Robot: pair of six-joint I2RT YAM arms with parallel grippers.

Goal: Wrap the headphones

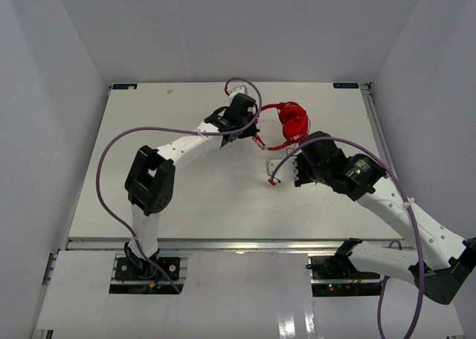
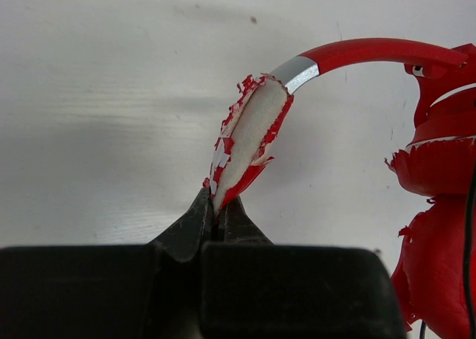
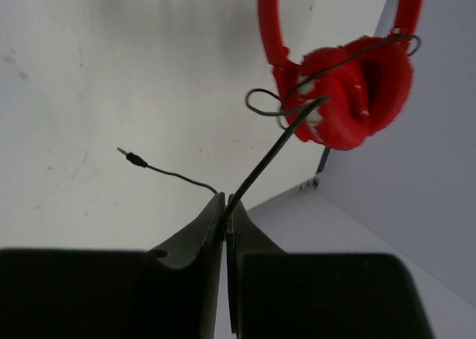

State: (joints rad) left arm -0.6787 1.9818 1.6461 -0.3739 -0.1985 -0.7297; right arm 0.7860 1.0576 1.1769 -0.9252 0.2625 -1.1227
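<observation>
The small bright red plastic headphones [image 1: 292, 120] are in the upper middle of the top view, their band [image 2: 253, 131] pinched by the left end effector [image 2: 217, 209], the thin black cable [image 3: 271, 157] pinched by the right end effector [image 3: 224, 201] and seemingly only partly wrapped.

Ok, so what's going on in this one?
The robot holds a pair of red headphones with both hands. The left hand is shut on the padded headband, whose red covering is flaking off. The right hand is shut on the thin black cable, drawn straight towards the ear cups, with the plug end trailing free. Some cable lies looped across the ear cups, so wrapping seems under way.
</observation>
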